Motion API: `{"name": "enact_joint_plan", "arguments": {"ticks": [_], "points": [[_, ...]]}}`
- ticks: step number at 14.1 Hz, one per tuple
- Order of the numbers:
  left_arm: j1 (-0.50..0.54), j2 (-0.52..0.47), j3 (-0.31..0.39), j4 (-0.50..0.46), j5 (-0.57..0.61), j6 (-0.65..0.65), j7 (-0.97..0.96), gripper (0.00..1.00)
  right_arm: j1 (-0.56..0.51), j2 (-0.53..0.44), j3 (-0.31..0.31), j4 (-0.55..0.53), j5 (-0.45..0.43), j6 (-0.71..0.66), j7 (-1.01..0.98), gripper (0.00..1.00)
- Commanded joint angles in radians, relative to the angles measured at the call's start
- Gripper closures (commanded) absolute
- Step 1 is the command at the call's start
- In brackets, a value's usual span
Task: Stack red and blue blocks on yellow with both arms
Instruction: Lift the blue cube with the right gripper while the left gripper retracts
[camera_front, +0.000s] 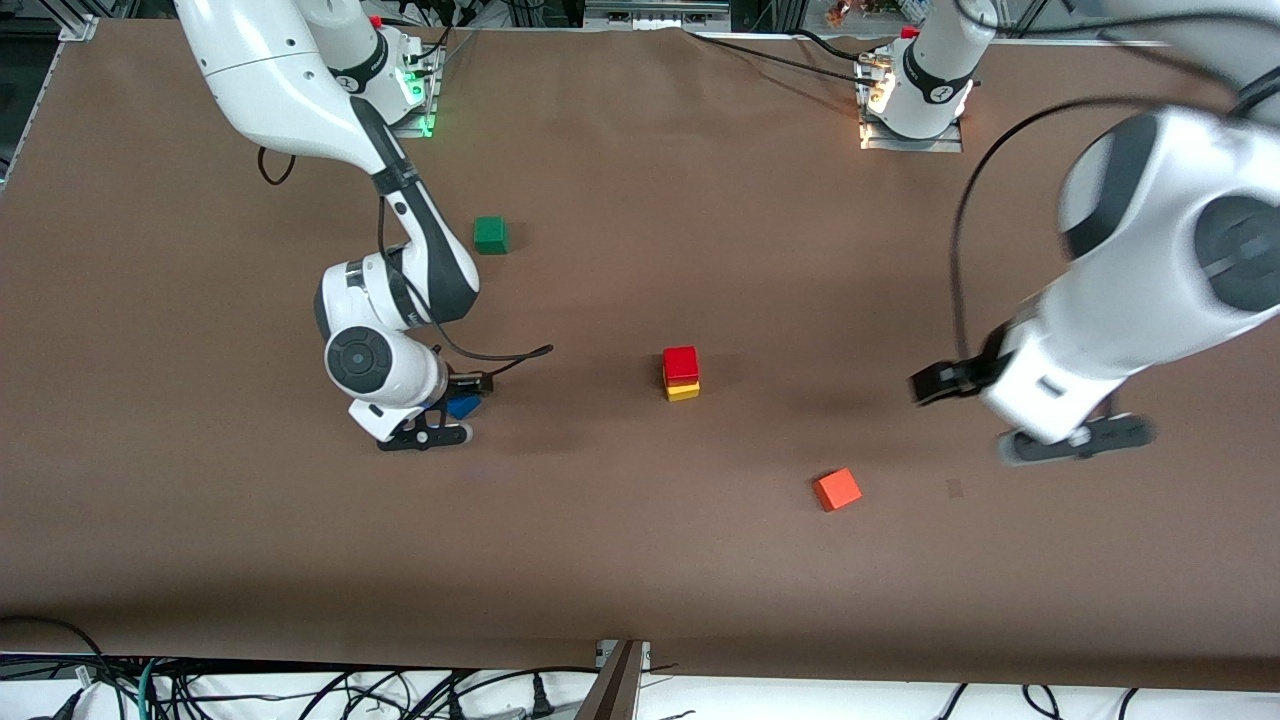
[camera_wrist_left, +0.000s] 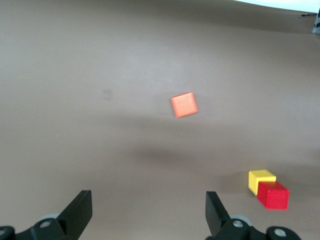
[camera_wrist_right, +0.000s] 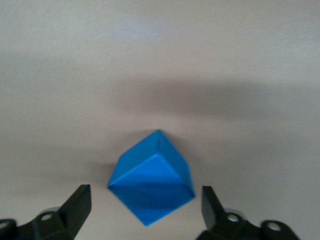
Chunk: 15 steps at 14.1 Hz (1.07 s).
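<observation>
The red block (camera_front: 681, 363) sits on the yellow cube (camera_front: 683, 391), mid-table. The orange cube (camera_front: 837, 489) lies nearer the front camera, toward the left arm's end. The green cube (camera_front: 490, 235) lies farther from the camera, toward the right arm's end. The blue block (camera_front: 463, 406) rests on the table (camera_front: 640, 560) beneath the right gripper (camera_wrist_right: 145, 210), between its spread fingers.

Brown table (camera_front: 640, 560), matte, spanning the whole front view. Green cube (camera_front: 490, 235) resting flat toward the right arm's end, far from the front camera. Orange cube (camera_front: 837, 489) lying skewed, nearer the front camera, toward the left arm's end. Loose black cables (camera_front: 300, 690) bundled below the table's near edge.
</observation>
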Motion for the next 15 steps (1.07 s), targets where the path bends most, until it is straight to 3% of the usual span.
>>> {"name": "enact_joint_plan", "arguments": {"ticks": [1, 4, 7, 8, 10, 11, 13, 15], "points": [[0.056, -0.17, -0.003, -0.178, -0.011, -0.022, 0.129, 0.0, 0.021, -0.027, -0.001, -0.046, 0.002, 0.026, -0.015, 0.01], [0.142, -0.277, -0.003, -0.289, -0.018, -0.025, 0.269, 0.0, 0.022, -0.028, -0.005, -0.056, -0.005, 0.029, -0.153, 0.01], [0.184, -0.379, 0.003, -0.43, -0.032, -0.022, 0.286, 0.0, 0.018, -0.024, -0.012, -0.062, -0.008, 0.048, -0.225, 0.01], [0.201, -0.399, 0.005, -0.464, -0.07, -0.022, 0.286, 0.0, 0.013, -0.021, -0.012, -0.066, -0.008, 0.058, -0.227, 0.1], [0.216, -0.381, 0.014, -0.454, -0.083, -0.022, 0.288, 0.0, 0.007, -0.013, -0.012, -0.066, -0.007, 0.066, -0.225, 0.56], [0.218, -0.37, 0.023, -0.447, -0.084, -0.022, 0.288, 0.0, 0.001, -0.014, -0.012, -0.061, -0.005, 0.063, -0.224, 0.72], [0.221, -0.35, 0.026, -0.427, -0.08, -0.022, 0.289, 0.0, -0.008, -0.03, -0.012, -0.043, 0.001, 0.048, -0.219, 0.78], [0.221, -0.347, 0.026, -0.415, -0.074, -0.022, 0.289, 0.0, -0.004, -0.062, -0.01, 0.026, 0.013, -0.076, -0.172, 0.78]]}}
